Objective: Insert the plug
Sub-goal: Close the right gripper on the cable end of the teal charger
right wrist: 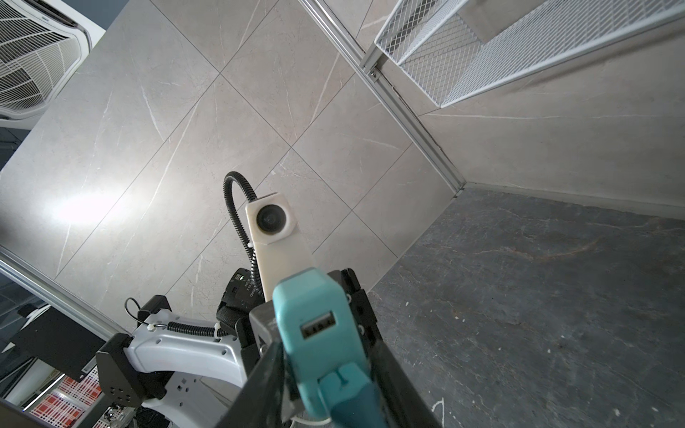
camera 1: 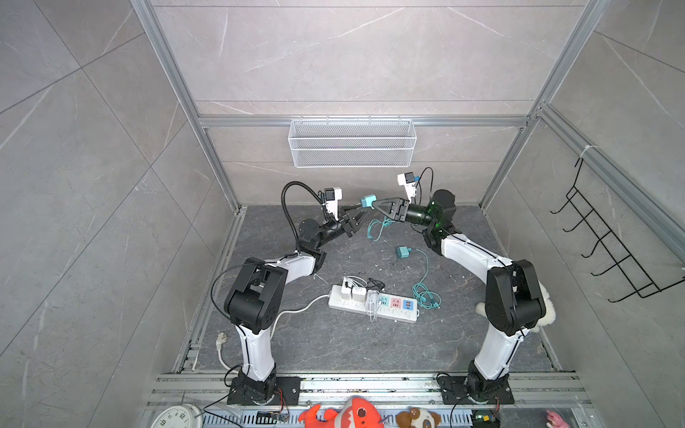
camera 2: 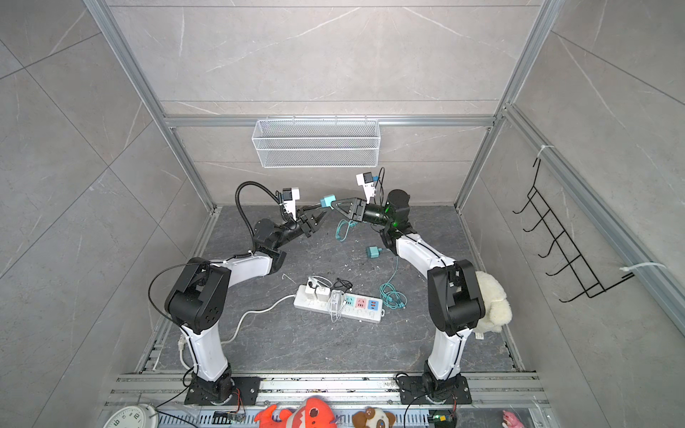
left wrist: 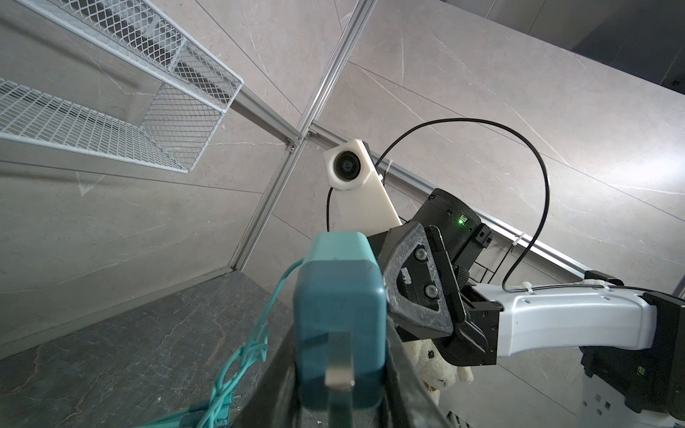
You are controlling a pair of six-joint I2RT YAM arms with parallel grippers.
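Teal charger plug (left wrist: pixel 339 296), prong toward the left wrist camera, sits clamped between the fingers of the left gripper (camera 1: pixel 362 211), aloft over the far tabletop (camera 1: pixel 333 344), well apart from the power strip (camera 1: pixel 372 305). Right gripper (camera 1: pixel 375 203) flanks its other end; whether it squeezes, I cannot tell.

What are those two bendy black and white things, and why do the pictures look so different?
They are two robot arms standing at a table. Two pictures look down from above; the other two come from small cameras on the arms' wrists. Each arm ends in a gripper, like pincers. The left gripper and right gripper meet in the air at a teal charger; both have it between their fingers. On the dark table lie a white power strip, a second teal charger and a coiled teal cable.
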